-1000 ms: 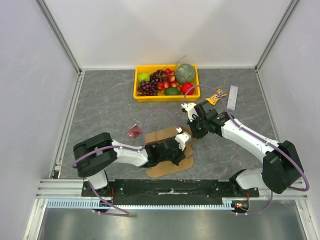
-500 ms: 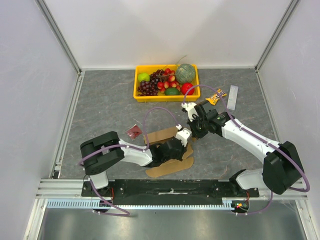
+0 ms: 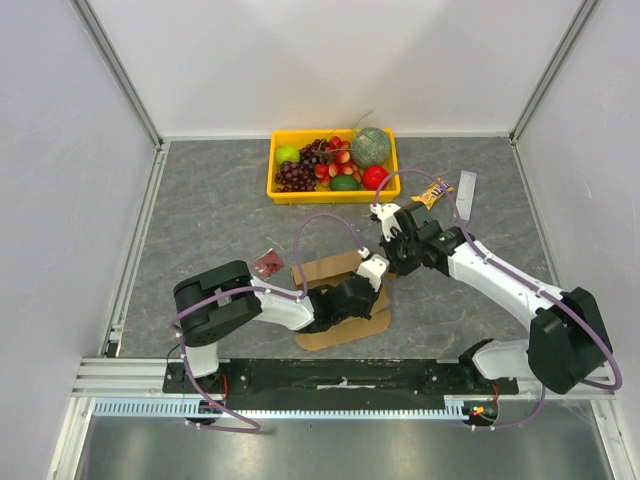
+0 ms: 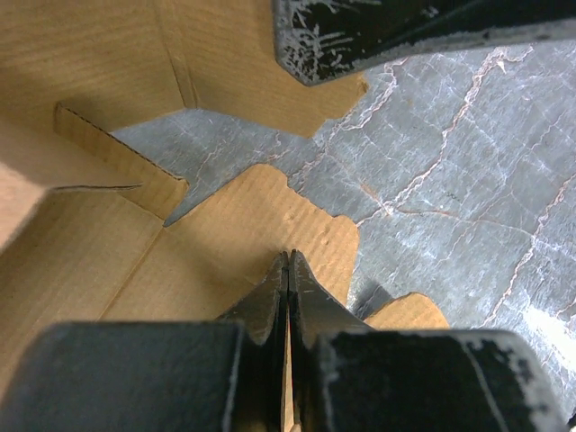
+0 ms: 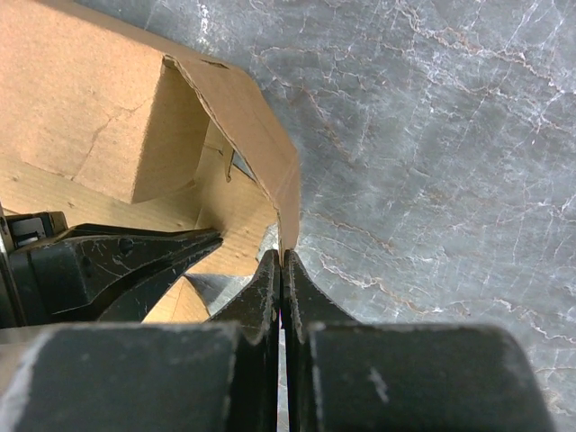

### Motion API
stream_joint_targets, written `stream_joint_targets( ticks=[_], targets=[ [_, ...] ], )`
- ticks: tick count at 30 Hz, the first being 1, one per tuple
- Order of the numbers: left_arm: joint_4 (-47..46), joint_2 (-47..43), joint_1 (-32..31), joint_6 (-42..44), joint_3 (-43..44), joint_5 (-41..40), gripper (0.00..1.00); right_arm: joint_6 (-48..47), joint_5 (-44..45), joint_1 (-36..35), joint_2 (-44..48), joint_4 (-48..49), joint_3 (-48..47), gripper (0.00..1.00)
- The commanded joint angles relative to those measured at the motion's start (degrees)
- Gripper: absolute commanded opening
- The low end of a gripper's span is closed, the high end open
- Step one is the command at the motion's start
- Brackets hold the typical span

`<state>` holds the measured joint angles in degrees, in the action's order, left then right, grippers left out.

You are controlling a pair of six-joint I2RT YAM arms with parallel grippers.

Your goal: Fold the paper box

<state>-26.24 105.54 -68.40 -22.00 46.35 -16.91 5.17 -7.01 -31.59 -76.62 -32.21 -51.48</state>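
The paper box (image 3: 335,335) lies mostly flat on the worktop (image 3: 220,220), near the arm bases and between the two arms, with its right-hand side lifted into a standing wall. The left fingers (image 4: 265,297) are shut and empty, their tips resting on a rounded tab of the sheet; a sliver of cardboard shows between them. Just beyond, the right fingers (image 5: 261,288) are pressed together too, and the raised flap's edge runs down into their tips. That looks like a thin nip on the corner, though I cannot be sure how much card is caught.

The risks follow from this shallow hold. If the right arm pulls away from the other, the corner could slip out or tear. If the right arm pushes the wall over without the left pinning the base, the whole sheet may slide on the smooth stone rather than crease along its score. The two wrists sit very near each other, so a wide swing could knock them together. Farther off, the dark-red packet (image 3: 267,263) lies just beside the box's far left corner and could be swept along; the yellow tray (image 3: 280,192) is well apart.
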Motion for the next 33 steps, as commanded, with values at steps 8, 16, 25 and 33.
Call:
stream_joint_targets(
  ticks=[8,16,25,33],
  targets=[
    [0.31,1.51,-0.15,-0.06,1.82,-1.90,0.02,7.13,-6.79,-3.03,4.11,3.99,5.78,0.00],
    [-2.06,-0.33,-0.07,-0.59,-0.55,-3.48,0.02,9.59,-6.62,-3.56,5.34,5.40,6.31,0.00],
    [-4.43,-1.21,-0.24,-1.03,-2.58,-4.10,0.02,13.72,-7.94,-3.56,6.75,7.42,7.62,0.00],
    [-4.79,-1.47,-0.24,-1.12,-3.10,-4.28,0.02,15.66,-7.59,-3.56,6.66,9.35,10.09,0.00]
  ],
)
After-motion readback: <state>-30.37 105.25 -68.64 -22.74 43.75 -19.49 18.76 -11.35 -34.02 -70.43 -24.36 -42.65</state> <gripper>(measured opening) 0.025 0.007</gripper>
